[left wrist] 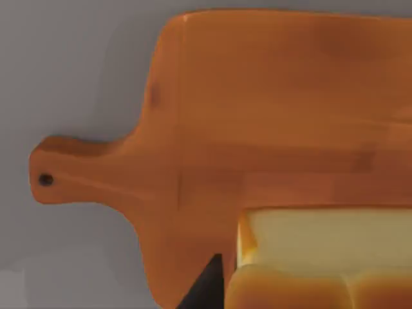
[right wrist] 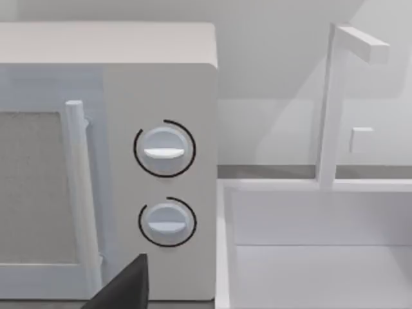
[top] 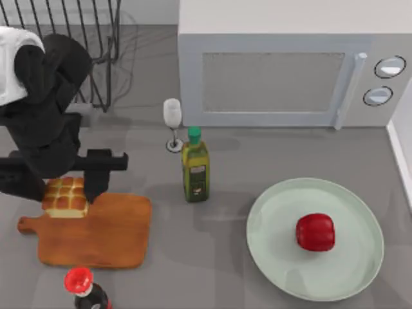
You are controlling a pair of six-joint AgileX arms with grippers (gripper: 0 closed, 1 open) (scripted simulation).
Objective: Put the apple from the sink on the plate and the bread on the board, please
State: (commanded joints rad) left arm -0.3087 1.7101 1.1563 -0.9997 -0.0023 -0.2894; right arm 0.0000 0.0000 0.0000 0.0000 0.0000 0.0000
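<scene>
Bread [top: 65, 197] is held up in the air over the board [top: 96, 233] near the handle, under the left gripper [top: 90, 187]. The left jaws are clamped on the loaf; the left wrist view gives just one dark fingertip beside the pale side of the bread [left wrist: 322, 257]. The apple [top: 315, 232] already rests on the plate [top: 270, 212], right of the olive oil bottle [top: 195, 170]. To finish well, I judge the loaf should be set flat on the wood, then released with a straight lift. The right jaws' state cannot be told; that wrist faces the microwave [right wrist: 161, 167] and sink [right wrist: 309, 257].
</scene>
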